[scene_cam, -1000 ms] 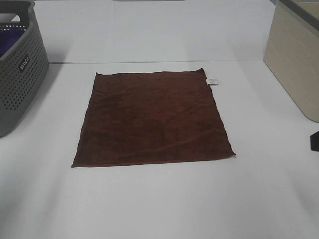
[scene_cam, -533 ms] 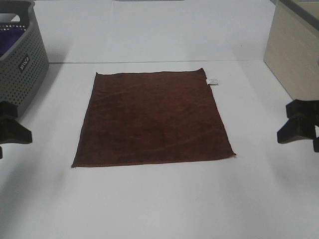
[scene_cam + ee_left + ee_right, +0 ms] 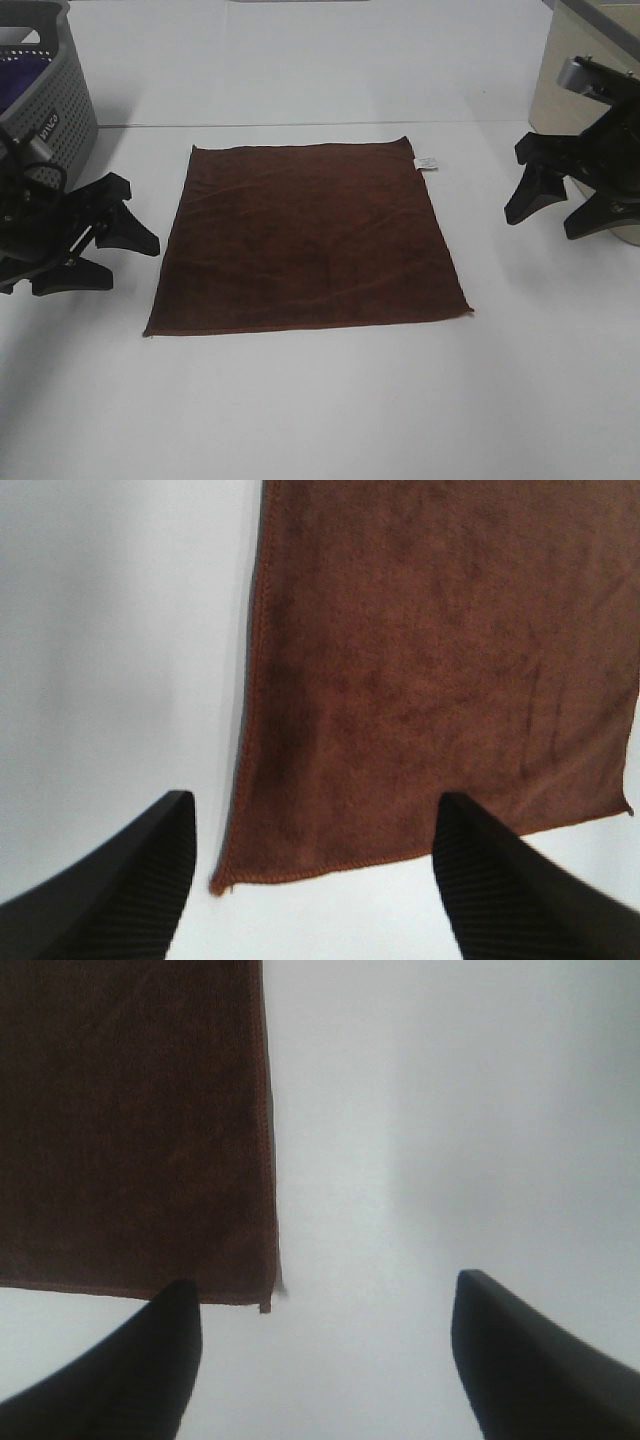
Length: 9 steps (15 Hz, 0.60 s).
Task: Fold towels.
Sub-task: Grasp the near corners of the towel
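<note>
The dark reddish-brown towel (image 3: 310,235) lay flat and fully spread in the centre of the exterior high frame, on the white table (image 3: 320,410), not yet folded. Its fuzzy pile and faint soft creases suggested a light, limp cloth that would drape and sag once lifted and would not hold any shape. The stitched hem (image 3: 250,680) looked like the firmest part, so the 2 near corners seemed the best places to pinch: the lower-left corner (image 3: 148,332) and the lower-right corner (image 3: 468,311). Because the cloth lay flush with the table, a finger would probably have to press down at the very edge to catch it.

A small white tag (image 3: 427,162) stuck out at the upper-right corner; any print on it was too small to read.

The left gripper (image 3: 132,266) hovered just beside the towel's left edge with its jaws spread wide and nothing between them. The right gripper (image 3: 540,227) hung further off the right edge, likewise spread and empty.

In the upper left stood a grey perforated basket (image 3: 50,160) holding a purple cloth (image 3: 20,75); its dark label (image 3: 47,125) carried white lettering I could not make out. A beige box (image 3: 590,110) filled the upper right
</note>
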Motion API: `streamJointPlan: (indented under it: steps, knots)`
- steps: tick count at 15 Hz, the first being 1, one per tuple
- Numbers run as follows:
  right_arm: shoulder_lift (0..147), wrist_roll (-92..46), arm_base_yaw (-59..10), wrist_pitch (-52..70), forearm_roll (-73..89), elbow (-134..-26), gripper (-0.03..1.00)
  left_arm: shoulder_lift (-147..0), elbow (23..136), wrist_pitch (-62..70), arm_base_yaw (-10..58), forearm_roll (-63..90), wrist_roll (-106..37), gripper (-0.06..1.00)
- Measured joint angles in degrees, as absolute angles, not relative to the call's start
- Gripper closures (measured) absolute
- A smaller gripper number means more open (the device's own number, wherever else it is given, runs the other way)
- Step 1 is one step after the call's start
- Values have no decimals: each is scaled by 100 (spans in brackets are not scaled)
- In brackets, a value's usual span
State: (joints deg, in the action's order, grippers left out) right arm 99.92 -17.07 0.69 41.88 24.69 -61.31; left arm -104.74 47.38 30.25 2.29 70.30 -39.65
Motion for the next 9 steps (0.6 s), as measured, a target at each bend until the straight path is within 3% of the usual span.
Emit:
streamJointPlan:
  steps: [9]
  knots:
    - [11975,-3512,69,4796,4354,-6858,28,-11723,5638,3260,504,7128,-4354,29]
